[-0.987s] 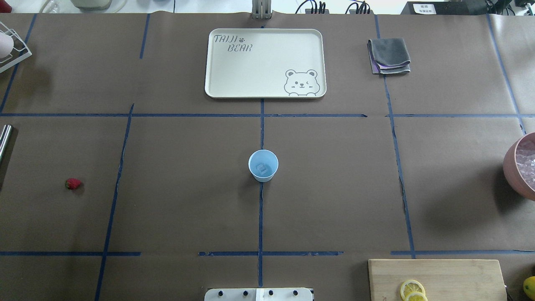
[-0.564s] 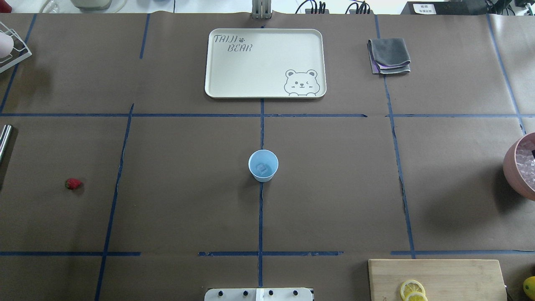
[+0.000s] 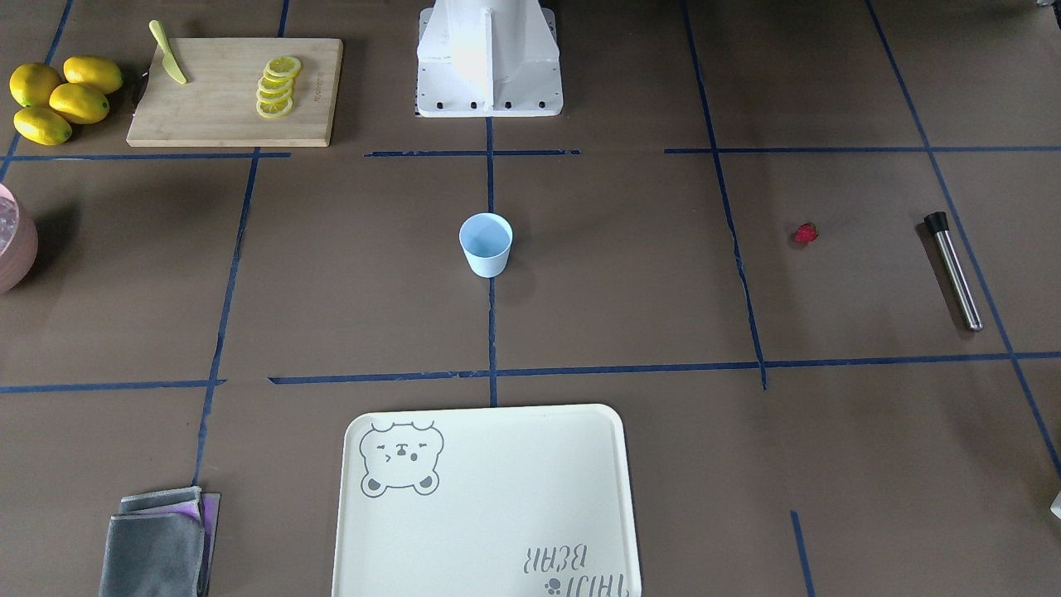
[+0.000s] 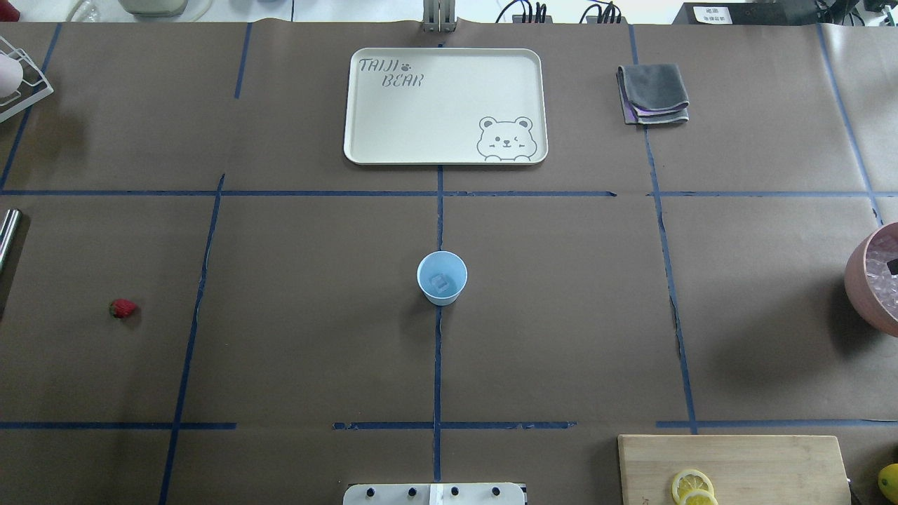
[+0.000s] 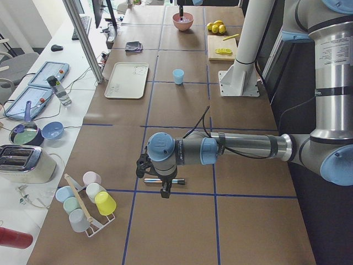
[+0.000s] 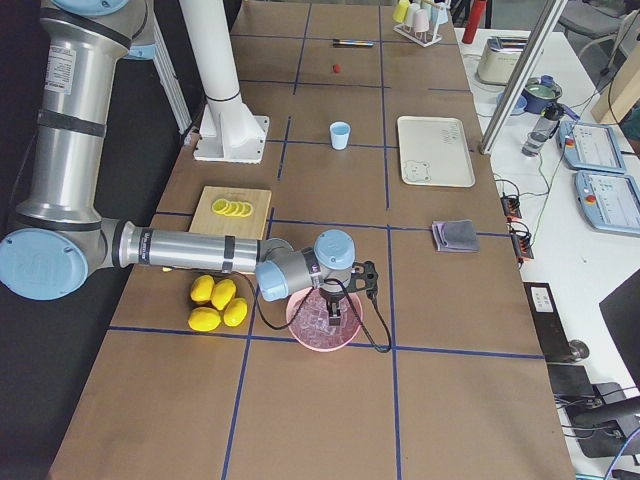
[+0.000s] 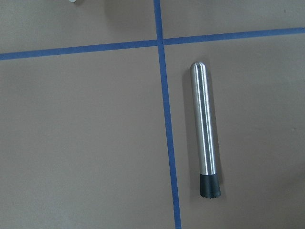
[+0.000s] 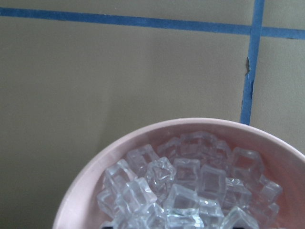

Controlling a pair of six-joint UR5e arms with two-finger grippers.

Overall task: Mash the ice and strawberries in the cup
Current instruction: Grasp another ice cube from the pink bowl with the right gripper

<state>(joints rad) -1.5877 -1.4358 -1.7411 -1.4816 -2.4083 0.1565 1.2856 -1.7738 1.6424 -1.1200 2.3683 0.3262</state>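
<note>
Ice (image 4: 440, 283) lies in the cup (image 4: 443, 298); left end effector (image 5: 164, 190) opening cannot be told and right end effector (image 6: 333, 309) is mostly open.

a small pale-blue tapered cup (image 4: 442, 278) is seen standing upright, mouth open, at the middle of the table (image 4: 280, 351), on a blue tape line (image 4: 437, 365). one clear cube of ice (image 4: 440, 283) is seen lying on its bottom. many more glassy cubes are heaped in a pink bowl (image 8: 81, 193) at the table's right edge. a tiny dark-red strawberry (image 4: 123, 308) is found lying on the brown surface, well apart from the cup, to its left.
</note>
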